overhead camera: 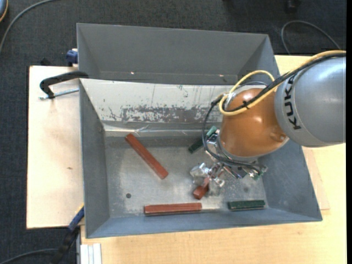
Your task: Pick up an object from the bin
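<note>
Arm point(311, 106) with its orange cover point(250, 128) bent low into the bin point(93, 164), gripper point(209, 179) down over a small red-brown block point(199, 192).

Take the long red-brown stick point(172, 208), flat along the bin's near wall, as the landmark. The block sits just behind the stick's right end, near it but apart, and the gripper is right over the block. Wrist hardware hides the jaws, so I cannot tell how far open they are or whether they have hold of the block. The arm probably reaches this low because the block lies on the floor, clear of its neighbours. The block's long axis seems to run lower left to upper right, its upper end towards the gripper. A second red-brown stick point(147, 156) lies slantwise behind the landmark's left end, and a dark green bar point(246, 204) lies just past its right end.
</note>
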Controlling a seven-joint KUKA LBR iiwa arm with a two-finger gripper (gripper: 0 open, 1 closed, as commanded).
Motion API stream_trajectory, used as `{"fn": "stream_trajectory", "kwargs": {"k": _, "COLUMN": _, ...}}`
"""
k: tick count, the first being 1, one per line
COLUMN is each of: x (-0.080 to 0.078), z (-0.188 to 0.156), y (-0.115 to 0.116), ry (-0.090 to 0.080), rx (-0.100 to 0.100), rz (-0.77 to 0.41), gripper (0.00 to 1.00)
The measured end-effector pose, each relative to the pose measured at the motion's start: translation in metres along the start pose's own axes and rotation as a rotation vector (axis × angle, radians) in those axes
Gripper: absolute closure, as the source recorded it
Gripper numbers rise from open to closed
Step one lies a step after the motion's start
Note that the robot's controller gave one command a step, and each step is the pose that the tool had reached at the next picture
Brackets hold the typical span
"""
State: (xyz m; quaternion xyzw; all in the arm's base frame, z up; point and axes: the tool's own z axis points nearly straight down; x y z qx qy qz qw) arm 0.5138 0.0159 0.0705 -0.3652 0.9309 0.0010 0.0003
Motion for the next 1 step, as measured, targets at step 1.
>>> {"fn": "stream_trajectory", "kwargs": {"k": 1, "x": -0.0155, "z": -0.1501, "y": -0.0124, "ry": -0.005, "rx": 0.004, "rz": -0.055, "gripper": 1.00}}
